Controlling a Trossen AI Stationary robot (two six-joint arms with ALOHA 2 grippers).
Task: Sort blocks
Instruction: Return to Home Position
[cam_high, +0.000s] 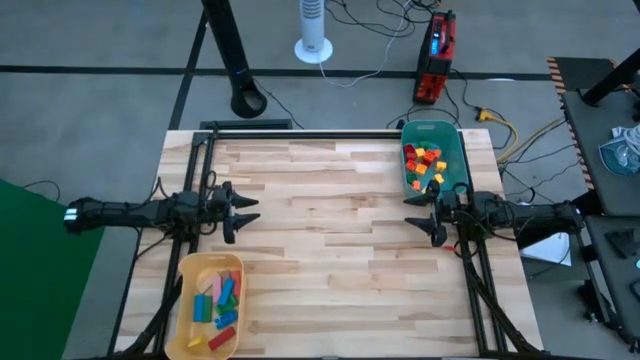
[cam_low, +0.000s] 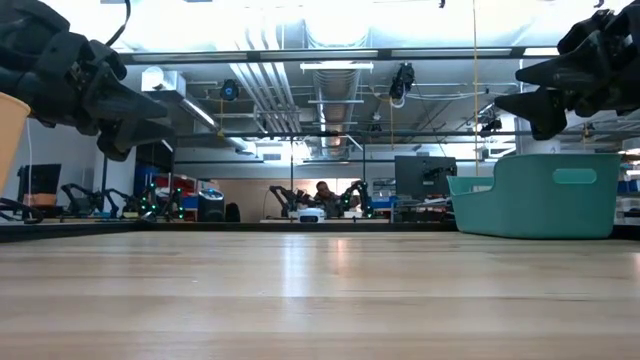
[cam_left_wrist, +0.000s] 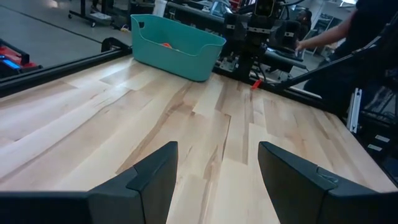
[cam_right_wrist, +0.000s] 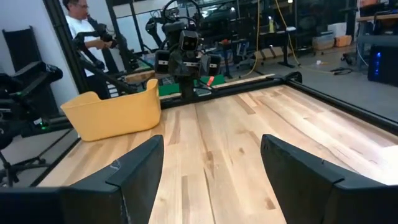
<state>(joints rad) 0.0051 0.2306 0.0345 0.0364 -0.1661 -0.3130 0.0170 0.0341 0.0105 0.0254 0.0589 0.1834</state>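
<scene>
Bench of pale wood planks (cam_high: 330, 250) has the dark left arm (cam_high: 130, 212) and right arm (cam_high: 520, 212) at its side edges, left jaws and right jaws spread wide, empty. Teal plastic bin (cam_high: 455, 150) holds red, yellow and orange toy blocks (cam_high: 424, 165), yellow plastic tray (cam_high: 190, 272) the blue, green, pink ones (cam_high: 222, 298). For homing I'd stay high, clear of both rims.

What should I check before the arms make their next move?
1. Left claw open and empty: ok.
2. Right claw open and empty: ok.
3. Nothing left loose on the table: ok.
4. Teal bin holds red, yellow and orange blocks: ok.
5. Yellow tray holds the other blocks, correctly sorted: cannot tell.
</scene>
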